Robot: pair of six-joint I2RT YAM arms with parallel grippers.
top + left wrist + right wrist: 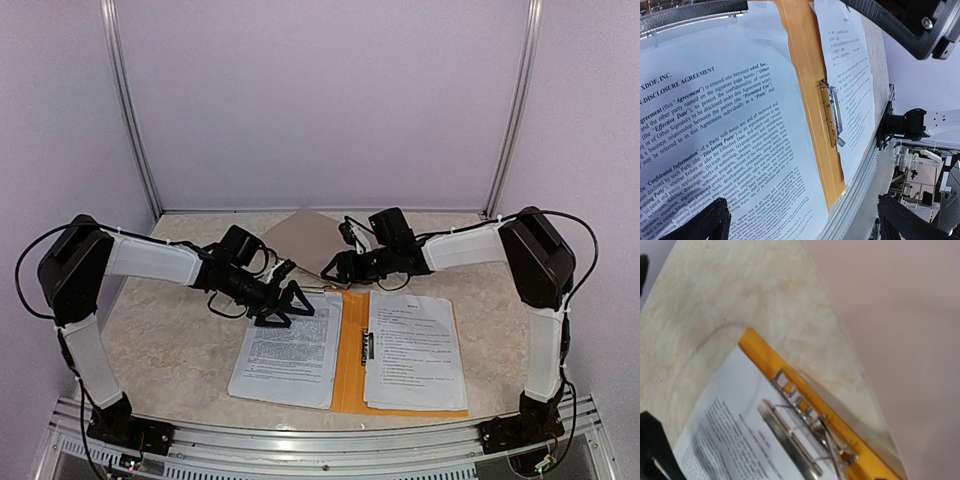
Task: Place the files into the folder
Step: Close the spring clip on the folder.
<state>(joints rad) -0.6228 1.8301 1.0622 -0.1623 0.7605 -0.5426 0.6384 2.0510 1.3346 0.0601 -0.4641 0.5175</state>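
The orange folder [350, 380] lies open near the table's front edge, with a metal clip [367, 345] on its middle strip. A stack of white printed files [413, 350] rests on its right half. Another printed sheet [288, 350] lies over its left side. My left gripper [290, 305] hovers open above that sheet's far edge; the sheet [730, 150], folder [807, 100] and clip [832, 112] fill its view. My right gripper [333, 268] hangs over the folder's far end [765, 357], near the clip [805, 425]. Its fingers barely show.
A grey-brown flat board [305, 240] sits at the back of the table, its lower edge right by my right gripper; contact is unclear. A metal rail [320, 440] runs along the near table edge. Frame posts [505, 120] stand at the back corners.
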